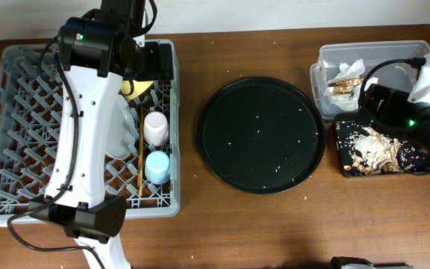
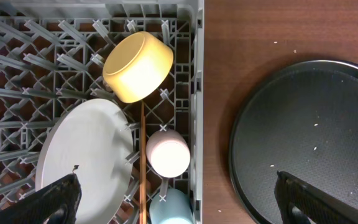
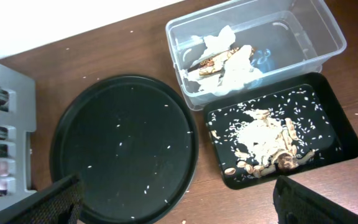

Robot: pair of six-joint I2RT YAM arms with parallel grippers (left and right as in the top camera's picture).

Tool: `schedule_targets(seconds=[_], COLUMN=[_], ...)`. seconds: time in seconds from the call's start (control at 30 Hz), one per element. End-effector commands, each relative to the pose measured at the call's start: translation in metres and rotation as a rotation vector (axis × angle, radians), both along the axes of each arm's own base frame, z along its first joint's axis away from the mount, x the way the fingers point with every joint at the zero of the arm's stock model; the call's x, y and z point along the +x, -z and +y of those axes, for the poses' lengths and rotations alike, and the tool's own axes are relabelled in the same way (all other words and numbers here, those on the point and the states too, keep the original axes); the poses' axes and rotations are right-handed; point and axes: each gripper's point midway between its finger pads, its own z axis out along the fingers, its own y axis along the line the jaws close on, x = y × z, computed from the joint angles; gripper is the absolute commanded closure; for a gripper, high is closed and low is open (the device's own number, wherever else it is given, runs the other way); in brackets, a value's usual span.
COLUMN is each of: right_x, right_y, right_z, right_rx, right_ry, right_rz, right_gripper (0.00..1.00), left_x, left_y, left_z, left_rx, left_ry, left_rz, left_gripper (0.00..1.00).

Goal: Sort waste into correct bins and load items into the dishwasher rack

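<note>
The grey dishwasher rack (image 1: 21, 112) holds a yellow bowl (image 2: 138, 67) on its side, a white plate (image 2: 86, 158), a pink cup (image 2: 168, 155), a light-blue cup (image 2: 171, 208) and wooden chopsticks (image 2: 142, 162). My left gripper (image 2: 179, 205) hovers open and empty above the rack's right side. The clear tub (image 3: 328, 31) holds white napkins and brown wrappers (image 3: 225, 59). The black rectangular tray (image 3: 347, 134) holds beige food scraps (image 3: 260, 137). My right gripper (image 3: 179, 205) is open and empty, high above the bins (image 1: 383, 108).
A large round black tray (image 1: 262, 134) with scattered rice grains lies between the rack and the bins. The left arm's white link crosses the rack and hides much of the plate in the overhead view. A few crumbs lie on the brown table.
</note>
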Motion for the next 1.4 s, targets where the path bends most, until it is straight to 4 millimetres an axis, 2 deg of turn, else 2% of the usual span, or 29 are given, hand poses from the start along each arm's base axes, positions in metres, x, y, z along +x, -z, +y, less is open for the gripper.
schedule_targets(seconds=[0.0,0.03,0.07,0.13,0.17,0.2,0.27,0.37,0.43,0.63,0.73,1.07,1.13,1.2,1.23,1.3,1.37], right_x=[0.007,0.015,0.026,0.030,0.024,0.005,-0.012,-0.043,-0.046,-0.046,-0.043,-0.043,-0.043,-0.043,-0.043,-0.043,-0.043], right_y=[0.003,0.001,-0.005,0.001,0.012,0.039,0.062,0.134,0.163,0.209,0.205,0.206,0.206,0.206,0.206,0.206,0.206], right_z=[-0.007,-0.007,0.002,0.032,0.033,0.032,0.032,0.030,0.032,0.035,0.035,0.035,0.035,0.035,0.035,0.035,0.035], right_rx=[-0.038,-0.042,-0.053,-0.110,-0.115,-0.117,-0.120,-0.094,-0.050,-0.047,-0.047,-0.047,-0.047,-0.047,-0.047,-0.047,-0.047], right_ry=[0.017,0.010,-0.022,-0.152,-0.157,-0.153,-0.151,-0.107,-0.088,-0.100,-0.097,-0.098,-0.097,-0.097,-0.097,-0.097,-0.098], right_rz=[0.012,-0.013,-0.100,-0.264,-0.304,-0.352,-0.391,-0.585,-0.684,-0.702,-0.751,-0.745,-0.745,-0.745,-0.745,-0.745,-0.745], right_gripper=[0.02,0.02,0.02,0.02,0.02,0.02,0.02,0.02,0.02,0.02,0.02,0.02,0.02,0.02,0.02,0.02,0.02], left_x=[-0.001,-0.001,-0.001,-0.001,-0.001,-0.001,-0.001,-0.001,-0.001,-0.001,-0.001,-0.001,0.001,-0.002,0.001,0.031,0.040], left_y=[-0.006,-0.006,-0.006,-0.006,-0.006,-0.006,-0.006,-0.006,-0.006,-0.006,-0.006,-0.006,-0.007,-0.009,-0.016,-0.027,-0.018], left_z=[0.002,0.002,0.002,0.002,0.002,0.002,0.002,0.002,0.002,0.002,0.002,0.002,0.021,0.021,0.026,0.024,0.021], left_rx=[-0.004,-0.004,-0.004,-0.004,-0.004,-0.004,-0.004,-0.004,-0.004,-0.004,-0.004,-0.004,0.109,0.112,0.134,0.059,-0.016], left_ry=[0.008,0.008,0.008,0.008,0.008,0.008,0.008,0.008,0.008,0.008,0.008,0.008,-0.015,-0.009,-0.023,-0.036,-0.022], left_rz=[-0.015,-0.015,-0.015,-0.015,-0.015,-0.015,-0.015,-0.015,-0.015,-0.015,-0.015,-0.016,-0.029,-0.028,-0.062,-0.212,-0.334], left_gripper=[0.01,0.01,0.01,0.01,0.01,0.01,0.01,0.01,0.01,0.01,0.01,0.01,0.01,0.01,0.01,0.01,0.01])
